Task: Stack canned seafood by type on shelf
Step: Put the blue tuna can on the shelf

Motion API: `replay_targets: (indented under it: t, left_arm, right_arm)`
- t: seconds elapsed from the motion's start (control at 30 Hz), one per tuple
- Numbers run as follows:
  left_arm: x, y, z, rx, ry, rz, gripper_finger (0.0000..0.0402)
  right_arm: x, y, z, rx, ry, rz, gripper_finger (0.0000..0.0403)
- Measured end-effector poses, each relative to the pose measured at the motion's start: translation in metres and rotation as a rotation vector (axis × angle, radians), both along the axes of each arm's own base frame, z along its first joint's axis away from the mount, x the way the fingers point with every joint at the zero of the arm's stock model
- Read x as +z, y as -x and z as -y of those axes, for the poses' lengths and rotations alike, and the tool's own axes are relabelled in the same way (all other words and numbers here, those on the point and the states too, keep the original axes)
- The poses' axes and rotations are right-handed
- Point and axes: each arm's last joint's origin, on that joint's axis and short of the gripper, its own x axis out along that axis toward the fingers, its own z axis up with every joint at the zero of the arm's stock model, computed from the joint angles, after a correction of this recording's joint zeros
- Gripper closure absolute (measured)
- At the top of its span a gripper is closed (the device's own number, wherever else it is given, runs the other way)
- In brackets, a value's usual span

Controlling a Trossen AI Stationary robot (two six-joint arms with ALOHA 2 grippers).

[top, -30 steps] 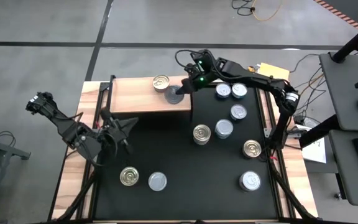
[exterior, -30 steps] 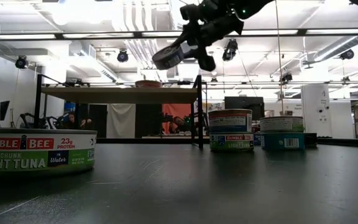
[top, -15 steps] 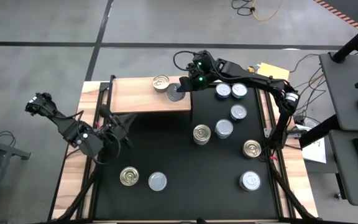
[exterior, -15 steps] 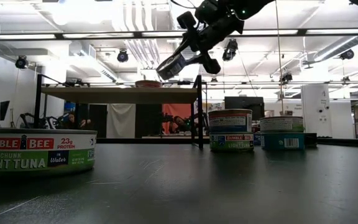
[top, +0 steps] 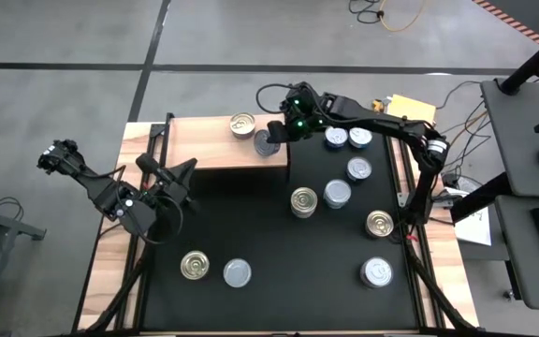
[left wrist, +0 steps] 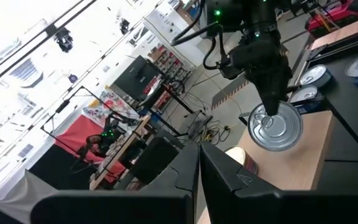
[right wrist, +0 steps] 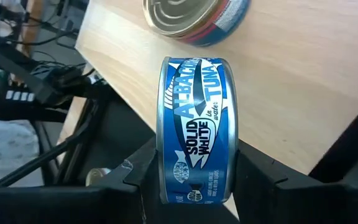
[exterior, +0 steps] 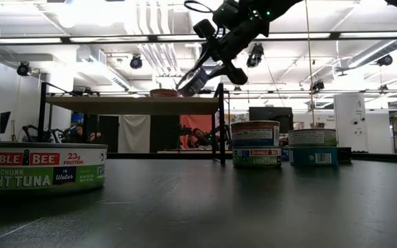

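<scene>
shelf (top: 215,142): one gold-top tin (top: 242,124) placed | right fingers (top: 271,138) pinching blue-label tin (right wrist: 196,130) above it, at its 3 o'clock | left fingers (top: 171,173) pressed together, idle | at least eleven tins left on bench (top: 279,253)

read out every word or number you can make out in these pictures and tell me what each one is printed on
"BUMBLE BEE", "23g PROTEIN", "CHUNK LIGHT TUNA", "in Water": near can, low view.
"LIGHT TUNA": lower can of the stack farther back; its brand band is too small.
"ALBACORE TUNA in water", "SOLID WHITE": blue can in the right gripper.
Other labels: too small or blurred.
</scene>
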Motion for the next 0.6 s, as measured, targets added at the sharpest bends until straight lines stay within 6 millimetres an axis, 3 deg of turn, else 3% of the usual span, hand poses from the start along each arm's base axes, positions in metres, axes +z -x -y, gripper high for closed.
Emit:
replay_targets:
  t: [0.47, 0.6]
  left_arm:
    - [0.0000, 0.0000, 0.0001, -0.002, 0.005, 0.005, 0.0401]
    - [0.0000, 0.0000, 0.0001, -0.002, 0.005, 0.005, 0.0401]
  right_arm:
    - [-0.0034, 0.0001, -0.0067, 0.021, 0.025, -0.051, 0.0258]
    - [-0.0034, 0.0001, -0.0060, 0.011, 0.041, -0.056, 0.0242]
